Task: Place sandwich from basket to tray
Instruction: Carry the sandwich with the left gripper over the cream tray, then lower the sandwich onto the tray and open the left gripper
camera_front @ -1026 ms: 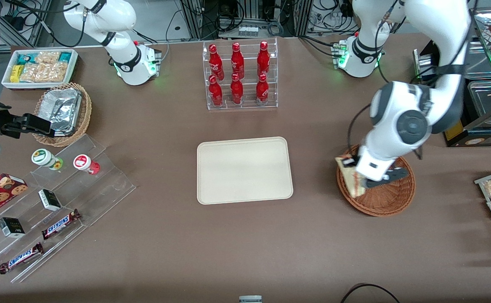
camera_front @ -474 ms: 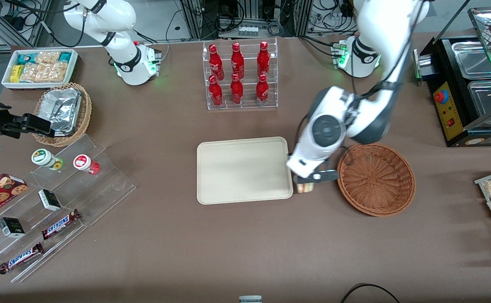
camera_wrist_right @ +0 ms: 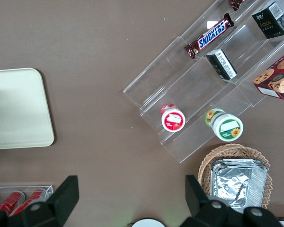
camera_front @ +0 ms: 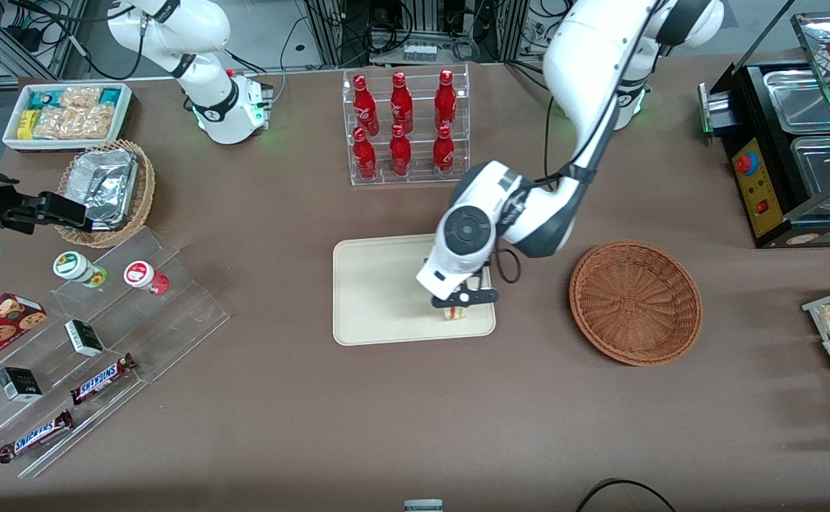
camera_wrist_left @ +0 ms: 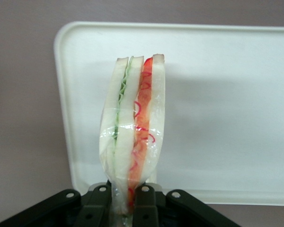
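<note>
My gripper [camera_front: 456,307] is shut on the sandwich [camera_front: 455,313], a plastic-wrapped wedge of pale bread with green and red filling, and holds it over the cream tray [camera_front: 379,291], near the tray's corner nearest the front camera on the basket's side. In the left wrist view the sandwich [camera_wrist_left: 132,132] stands on edge between the black fingers [camera_wrist_left: 146,205], with the tray [camera_wrist_left: 227,109] beneath it. The gripper [camera_wrist_left: 124,208] pinches the wedge at its narrow end. The reddish-brown wicker basket [camera_front: 635,302] stands beside the tray, toward the working arm's end, with nothing in it.
A clear rack of red bottles [camera_front: 404,128] stands farther from the front camera than the tray. A tan basket with a foil container [camera_front: 105,188], a white snack bin [camera_front: 66,114] and clear shelves with snacks [camera_front: 94,334] lie toward the parked arm's end.
My gripper has carried the sandwich out of the basket, past the tray's edge, and now holds it over the tray. The basket is left with nothing in it.
</note>
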Robot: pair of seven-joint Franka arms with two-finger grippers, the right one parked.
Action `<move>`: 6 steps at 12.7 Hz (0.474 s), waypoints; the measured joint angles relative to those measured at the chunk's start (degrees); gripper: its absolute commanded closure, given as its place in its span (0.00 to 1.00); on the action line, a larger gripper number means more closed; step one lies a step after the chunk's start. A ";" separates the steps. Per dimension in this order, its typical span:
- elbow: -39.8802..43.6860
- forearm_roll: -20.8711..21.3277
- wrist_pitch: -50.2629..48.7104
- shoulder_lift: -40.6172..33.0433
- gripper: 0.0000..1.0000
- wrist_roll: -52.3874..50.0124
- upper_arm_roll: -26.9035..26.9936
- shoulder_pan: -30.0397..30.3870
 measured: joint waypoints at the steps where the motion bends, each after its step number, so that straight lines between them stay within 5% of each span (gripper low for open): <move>1: 0.96 -0.01 0.80 1.08 1.00 -0.92 0.00 -1.02; 6: 3.28 -0.02 1.82 4.02 1.00 -4.35 0.00 -4.36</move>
